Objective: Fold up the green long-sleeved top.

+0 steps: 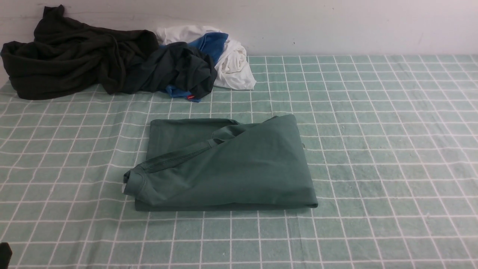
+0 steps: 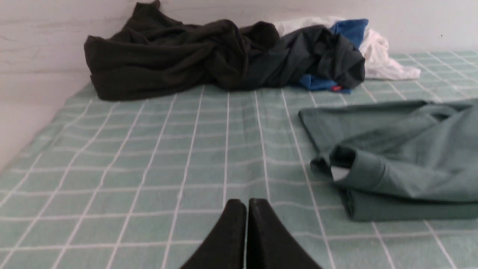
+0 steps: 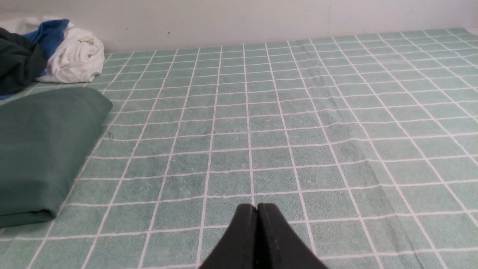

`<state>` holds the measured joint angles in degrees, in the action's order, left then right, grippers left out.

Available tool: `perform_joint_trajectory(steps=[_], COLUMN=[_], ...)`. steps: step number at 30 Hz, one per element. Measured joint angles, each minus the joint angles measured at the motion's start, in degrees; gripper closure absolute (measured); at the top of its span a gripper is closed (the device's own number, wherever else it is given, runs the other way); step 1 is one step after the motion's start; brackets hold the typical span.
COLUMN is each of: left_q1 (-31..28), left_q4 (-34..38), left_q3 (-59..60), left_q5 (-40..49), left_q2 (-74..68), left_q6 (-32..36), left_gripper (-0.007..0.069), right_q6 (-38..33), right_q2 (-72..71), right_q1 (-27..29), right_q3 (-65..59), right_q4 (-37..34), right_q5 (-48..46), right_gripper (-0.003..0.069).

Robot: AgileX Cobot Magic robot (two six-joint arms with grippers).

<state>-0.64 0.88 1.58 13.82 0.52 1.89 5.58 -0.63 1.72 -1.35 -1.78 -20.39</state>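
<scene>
Nearest the lens, my left gripper (image 2: 246, 209) and right gripper (image 3: 257, 213) both have their jaws pressed together on nothing, low over the checked cloth (image 1: 373, 149) by its near edge. Between them, mid-cloth, lies the green long-sleeved top (image 1: 227, 168), a folded rectangle with its long axis running left to right. It looks closer to my left gripper, its collar end that way, so any last tidy seems to fall to that arm.

a staged laundry-folding bench, probably a lab: a flat surface under a green checked cloth (image 1: 373, 149) against a bare white wall (image 1: 336, 22), with a dark garment (image 1: 74, 59) and a white and blue garment (image 1: 227, 56) heaped far left.
</scene>
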Motion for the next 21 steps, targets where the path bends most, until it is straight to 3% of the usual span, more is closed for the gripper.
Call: perform_joint_trajectory(steps=[5,21], left_q1=[0.0,0.0], left_q4=[0.2,0.4], left_q3=[-0.3,-0.4], left_q5=[5.4,5.6], left_q2=[0.1,0.1], left_q6=[0.2,0.2], left_gripper=[0.0628,0.0628], right_q6=[0.0,0.0], right_q2=[0.0,0.0], right_q1=[0.0,0.0], right_q3=[0.0,0.0], right_q4=[0.0,0.0], right_q5=[0.0,0.0], right_gripper=[0.0673,0.0673])
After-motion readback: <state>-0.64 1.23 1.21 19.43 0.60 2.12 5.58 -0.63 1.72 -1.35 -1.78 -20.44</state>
